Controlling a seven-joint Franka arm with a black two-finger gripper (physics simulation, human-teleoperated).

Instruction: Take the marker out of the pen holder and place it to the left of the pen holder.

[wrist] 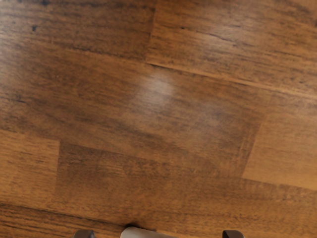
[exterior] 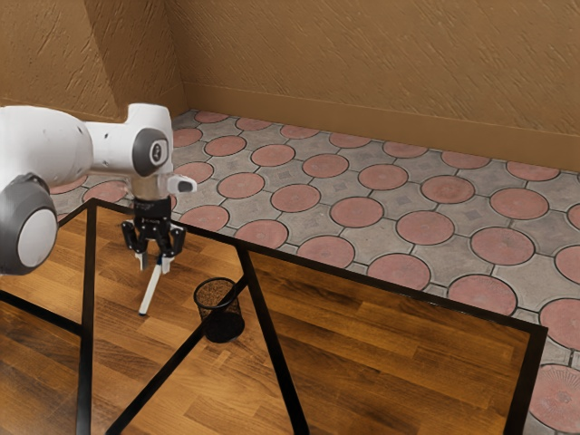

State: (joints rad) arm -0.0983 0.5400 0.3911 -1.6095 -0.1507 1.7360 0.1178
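"Exterior view: what are you logging?"

"White arm [exterior: 118, 149] is reaching in from the exterior view's left. Gripper [exterior: 154, 263] is pointing down above the wooden tabletop [exterior: 390, 317], jaws standing wide"

"And the marker?"

"White marker [exterior: 150, 292] is slanting below the jaws, its upper end sitting between them, its dark-tipped lower end pointing down toward the wood. It is lying outside the pen holder, toward the exterior view's left of it"

"Are the jaws gripping it?"

"Not from both sides. Wrist view is showing the two tips well apart, with the marker's rounded pale end showing between them, nearer one than the other. Whether the upper end is leaning on one jaw, I cannot tell. Same for the lower end: touching the wood or just above it, unclear"

"Pen holder?"

"Black mesh, round pen holder [exterior: 220, 313], standing upright on the tabletop near the marker, apart from it. A black strip is showing through the mesh"

"Surroundings?"

"Black strips [exterior: 276, 353] are crossing the wood at angles and edging it. Beyond, the floor [exterior: 358, 211] is carrying round pink tiles set in grey, and a rough brown wall [exterior: 362, 63] is rising behind"
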